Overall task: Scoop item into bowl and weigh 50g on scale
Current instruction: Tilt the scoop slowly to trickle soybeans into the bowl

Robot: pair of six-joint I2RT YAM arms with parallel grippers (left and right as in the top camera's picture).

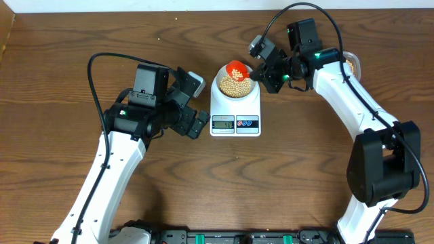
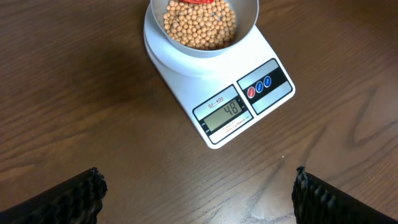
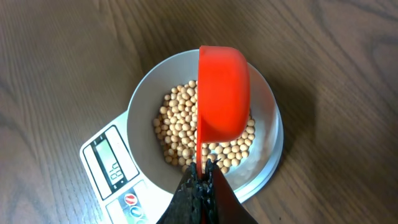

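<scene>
Dark wooden table (image 1: 68, 54). Right tool (image 3: 202, 171) clenched on red scoop (image 3: 224, 93) handle, the scoop tipped directly above the bowl (image 3: 266, 109) of soybeans (image 3: 177, 124). Left tool (image 2: 199, 199) released, nothing in it, beside the scale (image 2: 186, 87).

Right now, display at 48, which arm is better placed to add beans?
Right. The right end effector is shut on the red scoop, tipped over the bowl on the scale; the left end effector hangs open and empty.
</scene>
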